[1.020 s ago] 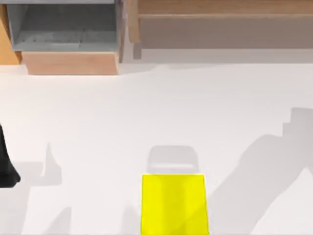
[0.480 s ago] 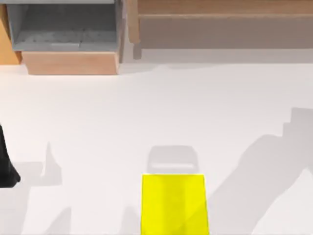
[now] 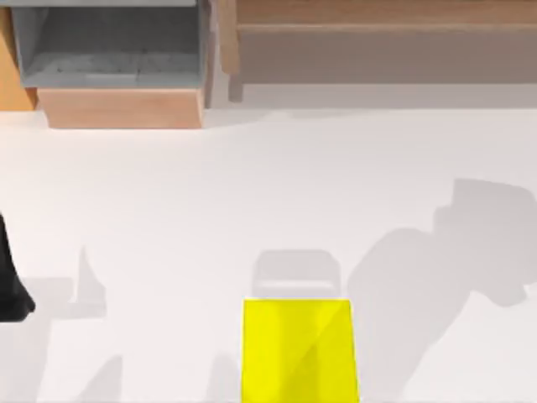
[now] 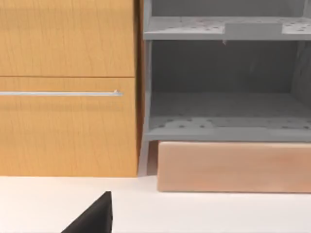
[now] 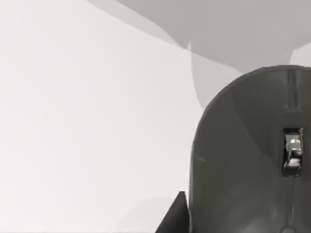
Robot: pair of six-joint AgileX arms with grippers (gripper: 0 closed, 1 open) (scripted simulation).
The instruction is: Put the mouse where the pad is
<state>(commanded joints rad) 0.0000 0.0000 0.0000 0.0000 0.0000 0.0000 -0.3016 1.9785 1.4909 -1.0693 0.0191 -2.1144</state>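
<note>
The pad (image 3: 298,348) is a flat bright yellow rectangle at the table's front edge, near the middle, with nothing on it. The mouse (image 5: 248,155) is dark grey with a scroll wheel and appears in the right wrist view, held above the white table and casting a shadow on it. My right gripper (image 5: 250,221) is shut on the mouse, and one black finger (image 5: 176,216) presses its side. My left gripper (image 3: 10,290) rests at the table's left edge, well away from the pad.
A cabinet with a grey open shelf (image 3: 109,50) and a light wooden block (image 3: 122,107) stands at the back left. A long wooden shelf (image 3: 377,42) runs along the back right. The left wrist view faces an orange drawer front (image 4: 63,92).
The large shadow on the right side of the table has shifted left, toward the pad. The pad and the left arm have stayed where they were.
</note>
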